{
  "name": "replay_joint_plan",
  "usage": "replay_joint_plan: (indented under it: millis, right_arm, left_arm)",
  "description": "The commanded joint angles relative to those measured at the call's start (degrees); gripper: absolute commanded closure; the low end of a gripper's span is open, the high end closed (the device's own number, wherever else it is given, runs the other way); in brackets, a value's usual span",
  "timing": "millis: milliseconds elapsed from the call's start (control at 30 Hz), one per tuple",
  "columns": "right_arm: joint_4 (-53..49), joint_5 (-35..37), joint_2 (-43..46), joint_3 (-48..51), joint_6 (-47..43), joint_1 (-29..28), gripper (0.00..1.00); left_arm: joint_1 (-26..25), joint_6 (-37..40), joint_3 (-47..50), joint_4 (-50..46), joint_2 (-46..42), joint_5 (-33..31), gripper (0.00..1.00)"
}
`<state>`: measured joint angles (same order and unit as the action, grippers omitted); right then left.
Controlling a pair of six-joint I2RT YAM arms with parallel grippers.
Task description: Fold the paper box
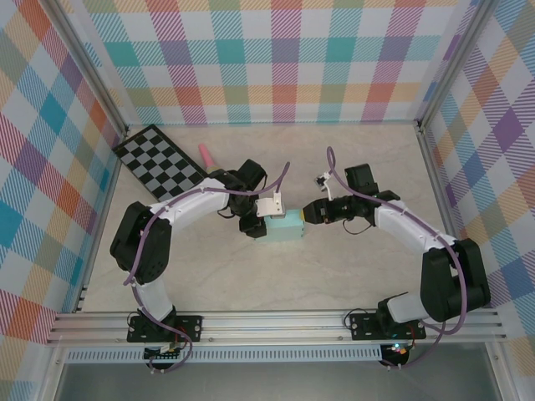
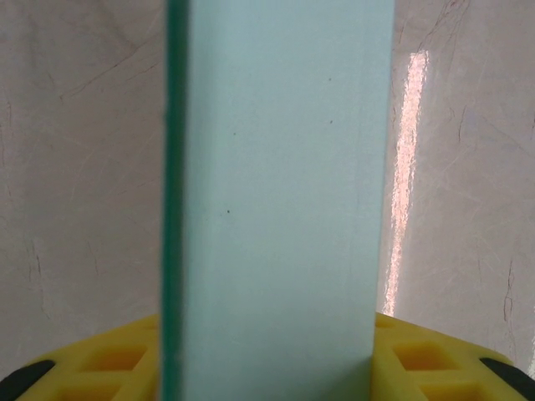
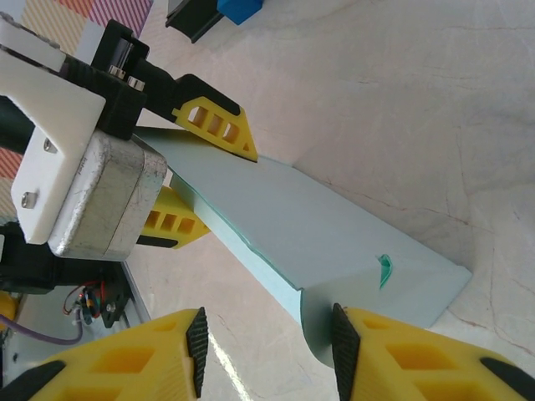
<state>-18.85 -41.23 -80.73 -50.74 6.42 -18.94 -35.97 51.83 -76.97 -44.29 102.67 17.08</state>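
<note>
From the top camera, the paper box [image 1: 282,227] lies as a small pale mint block at the middle of the frame, held above the beige worktop [image 1: 351,276]. The left hand [image 1: 257,225] meets its left edge. The right hand [image 1: 308,214] sits at its upper right corner. A black and grey checkerboard [image 1: 159,163] lies in the upper left of the frame, with a pink object [image 1: 205,153] just beside its right end, both well apart from the box.

In the left wrist camera, the paper box [image 2: 276,200] stands as a tall mint band running from top to bottom through the middle of the frame. The yellow fingers [image 2: 435,363] of the left hand [image 2: 267,376] show at the bottom edge, one on either side of the band and tight against it, so this hand has hold of the box.

In the right wrist camera, the paper box [image 3: 334,242] runs as a long mint slab from the left middle down to the lower right of the frame, held up clear of the worktop [image 3: 401,109]. The left hand [image 3: 227,190] clamps its far end, one yellow finger above the card and one below. The right hand [image 3: 267,347] is at the bottom edge, jaws partly apart. The box's near corner reaches down beside the pad of the finger on the right, with a clear gap to the other pad, so nothing is gripped. A blue block [image 3: 238,8] sits at the top edge.
</note>
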Motion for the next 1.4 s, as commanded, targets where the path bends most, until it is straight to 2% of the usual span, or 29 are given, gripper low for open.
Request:
replay_joint_plan:
  millis: [0, 167, 433, 633, 800, 900, 1100, 1367]
  right_arm:
    - [1.2, -2.2, -1.2, -2.4, 2.3, -0.6, 0.57]
    - [1.0, -0.3, -3.2, -2.9, 3.2, -1.3, 0.59]
    - [5.0, 3.8, -4.5, -2.0, 10.4, -2.4, 0.64]
    - [6.4, 7.9, -5.2, -0.4, 11.2, -3.9, 0.77]
    - [7.0, 12.9, -4.4, 0.5, 10.0, -6.2, 0.82]
    - [7.2, 17.6, -3.5, 0.9, 8.8, -8.2, 0.88]
    - [10.7, 27.1, -0.6, 4.4, 7.7, -11.9, 0.93]
    - [17.4, 33.3, 3.9, 11.5, 7.4, -12.7, 0.96]
  left_arm:
    - [-0.6, -0.9, -0.6, -0.6, 1.9, 0.7, 0.55]
    - [-0.6, -1.0, -0.7, -0.5, 2.1, 0.5, 0.55]
    - [-0.7, -1.9, -0.8, 0.3, 2.2, 1.5, 0.55]
    - [-0.8, -3.3, -1.1, 1.6, 2.7, 1.2, 0.55]
    - [-0.8, -5.3, -1.3, 3.0, 2.4, 2.6, 0.53]
    - [-0.7, -7.1, -1.0, 4.5, 1.6, 3.6, 0.51]
    - [-0.4, -11.3, 0.4, 7.9, 0.5, 2.7, 0.43]
    - [1.5, -18.5, 4.4, 14.3, -5.4, 8.1, 0.33]
